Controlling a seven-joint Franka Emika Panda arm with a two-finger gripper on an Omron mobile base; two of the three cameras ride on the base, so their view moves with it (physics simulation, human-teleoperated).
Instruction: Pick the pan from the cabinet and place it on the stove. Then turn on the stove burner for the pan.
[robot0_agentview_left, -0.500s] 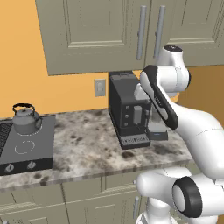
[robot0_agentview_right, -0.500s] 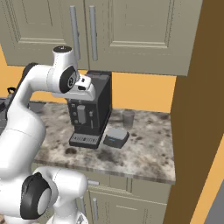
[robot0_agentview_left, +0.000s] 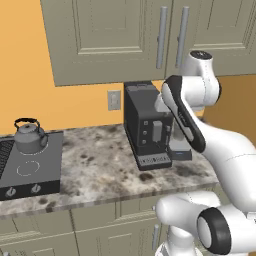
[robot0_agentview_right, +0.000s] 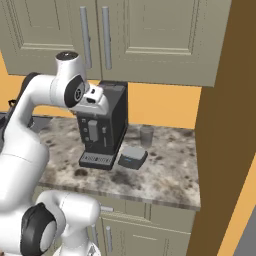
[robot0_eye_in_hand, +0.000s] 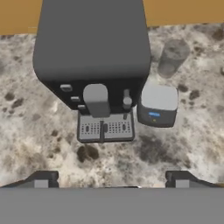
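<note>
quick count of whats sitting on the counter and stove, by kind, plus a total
kettle: 1
coffee machine: 1
small grey box: 1
clear glass: 1
total: 4

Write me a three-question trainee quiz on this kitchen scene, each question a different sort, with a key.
1. True or false: the cabinet doors are shut.
2. What sits on the stove? A) kettle B) pan C) glass
3. Fill in: the gripper hangs in front of the coffee machine with its jaws ____.

Key: 1 true; 2 A; 3 open.
</note>
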